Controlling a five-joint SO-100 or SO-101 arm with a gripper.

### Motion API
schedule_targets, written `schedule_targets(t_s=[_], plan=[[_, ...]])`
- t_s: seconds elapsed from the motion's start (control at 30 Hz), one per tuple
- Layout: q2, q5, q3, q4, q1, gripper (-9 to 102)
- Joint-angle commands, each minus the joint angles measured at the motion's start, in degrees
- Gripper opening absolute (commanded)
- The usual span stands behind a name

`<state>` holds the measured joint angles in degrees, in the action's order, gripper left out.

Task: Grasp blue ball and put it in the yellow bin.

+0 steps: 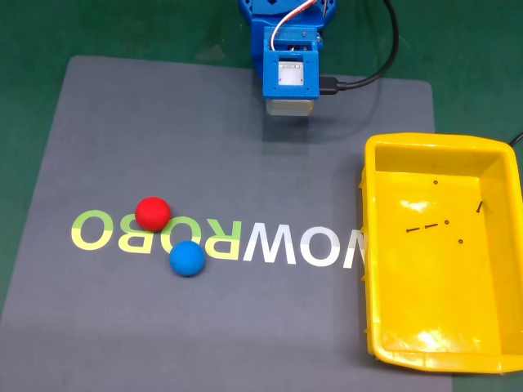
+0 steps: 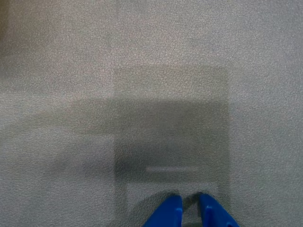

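In the fixed view the blue ball [image 1: 187,258] lies on the grey mat [image 1: 122,122] at about 8 o'clock from the picture's centre, touching the lower edge of the printed lettering [image 1: 221,241]. The red ball [image 1: 153,213] sits just beside it at its 10 o'clock, the two near but apart. The yellow bin [image 1: 490,359] stands at 3 to 4 o'clock, along the mat's right edge, well apart from both balls, with small dark specks [image 1: 445,222] on its floor. The blue arm [image 1: 288,57] hangs at 12 o'clock over the mat's far edge, a black cable [image 1: 384,65] running off to its right. In the wrist view the gripper [image 2: 190,204] enters at 6 o'clock, its two blue fingertips [image 2: 169,208] close together with only a narrow gap between them and nothing held, above bare textured mat crossed by the arm's shadow [image 2: 170,132].
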<state>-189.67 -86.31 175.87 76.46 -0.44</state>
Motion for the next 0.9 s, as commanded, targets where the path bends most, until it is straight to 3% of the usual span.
schedule_targets(t_s=[0.0,0.33,0.53,0.57,0.87], plan=[[-0.9,0.0,1.8,-0.4,0.0,3],[-0.9,-0.3,1.8,-0.4,0.0,4],[-0.8,-3.3,1.7,-2.5,1.6,37],[-0.8,-4.1,1.5,-3.3,2.3,38],[1.6,-12.0,-0.7,-21.3,12.3,38]])
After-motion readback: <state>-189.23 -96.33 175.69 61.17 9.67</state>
